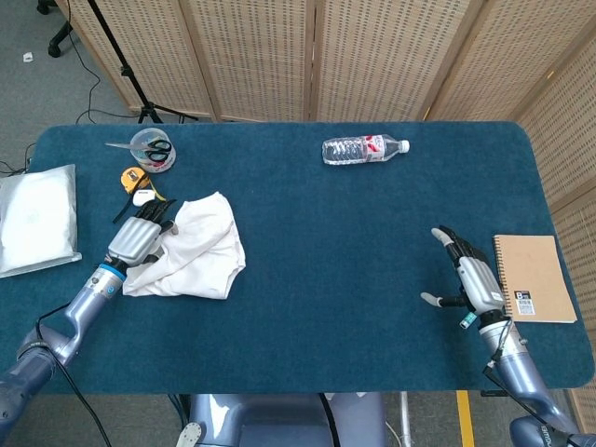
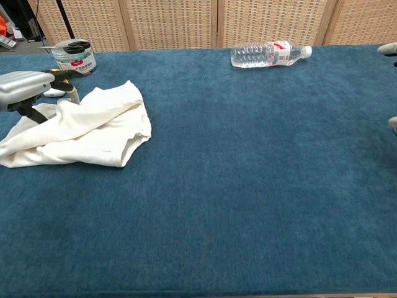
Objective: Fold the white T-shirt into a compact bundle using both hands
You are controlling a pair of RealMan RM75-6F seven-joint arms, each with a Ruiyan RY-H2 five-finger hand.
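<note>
The white T-shirt (image 1: 196, 249) lies crumpled on the left side of the blue table (image 1: 354, 233); the chest view shows the T-shirt (image 2: 93, 127) as a loose bundle. My left hand (image 1: 140, 240) sits on the shirt's left edge, fingers curled down into the cloth and holding a raised fold. That left hand (image 2: 25, 84) shows at the left border of the chest view. My right hand (image 1: 470, 275) hovers far to the right with fingers spread and nothing in it. Only its fingertips (image 2: 389, 49) reach the chest view.
A water bottle (image 1: 363, 148) lies at the back centre. A tin holding scissors (image 1: 152, 149) and a yellow tape measure (image 1: 136, 178) sit behind the shirt. A brown notebook (image 1: 533, 277) lies at the right edge, and a white bag (image 1: 35, 219) at the left edge.
</note>
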